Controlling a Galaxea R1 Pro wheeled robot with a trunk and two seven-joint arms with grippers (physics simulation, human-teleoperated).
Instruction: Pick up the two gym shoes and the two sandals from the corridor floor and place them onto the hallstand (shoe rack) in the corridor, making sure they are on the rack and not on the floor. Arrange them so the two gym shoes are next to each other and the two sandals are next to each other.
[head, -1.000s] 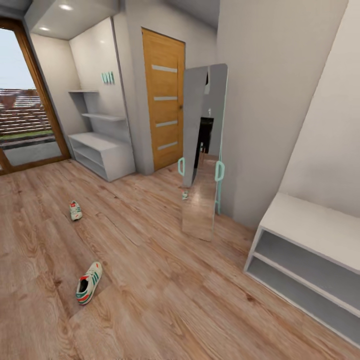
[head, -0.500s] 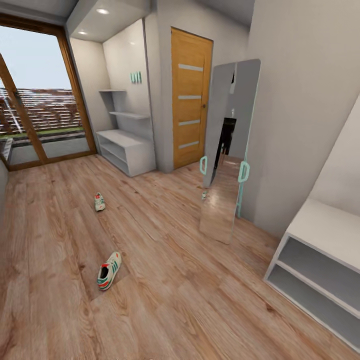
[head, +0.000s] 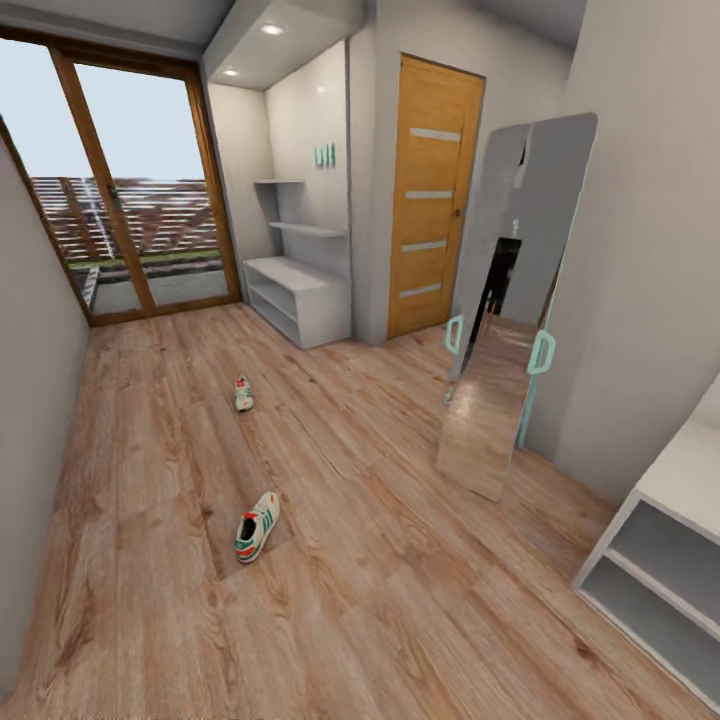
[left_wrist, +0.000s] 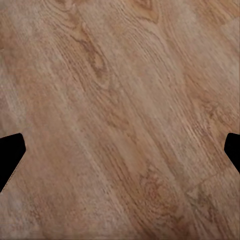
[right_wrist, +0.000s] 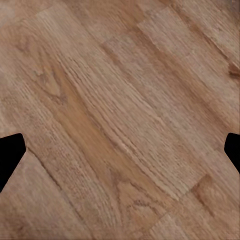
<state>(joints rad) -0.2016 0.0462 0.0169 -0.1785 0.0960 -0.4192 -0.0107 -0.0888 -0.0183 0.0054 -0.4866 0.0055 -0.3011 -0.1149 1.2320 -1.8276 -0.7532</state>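
**Corridor survey: camera swung left, both gym shoes on the floor**

Both wrist views look straight down on bare plank. The left gripper (left_wrist: 120, 150) and the right gripper (right_wrist: 120, 150) have their fingertips spread to the frame edges, released, with nothing between them.

In the head view, the near gym shoe (head: 257, 526) lies on the corridor floor (head: 380, 600), toe pointing away from the robot. At the right edge stands a low white rack (head: 655, 570) with no upper shelves. Beyond it a mirror (head: 510, 310) leans against the right wall. The far gym shoe (head: 243, 393) lies well apart from the first, further along the planks. At the far end the hallstand (head: 300, 298) stands with its stepped shelves above, just beside a wooden door (head: 432, 200) and near the glass door (head: 130, 190).

Across the last second the whole picture has slid rightward: the camera has turned left, not the shoes. More of the glass door and left wall has come into view. The sandals are yet to be located, so the step in hand is judged to be search and approach.
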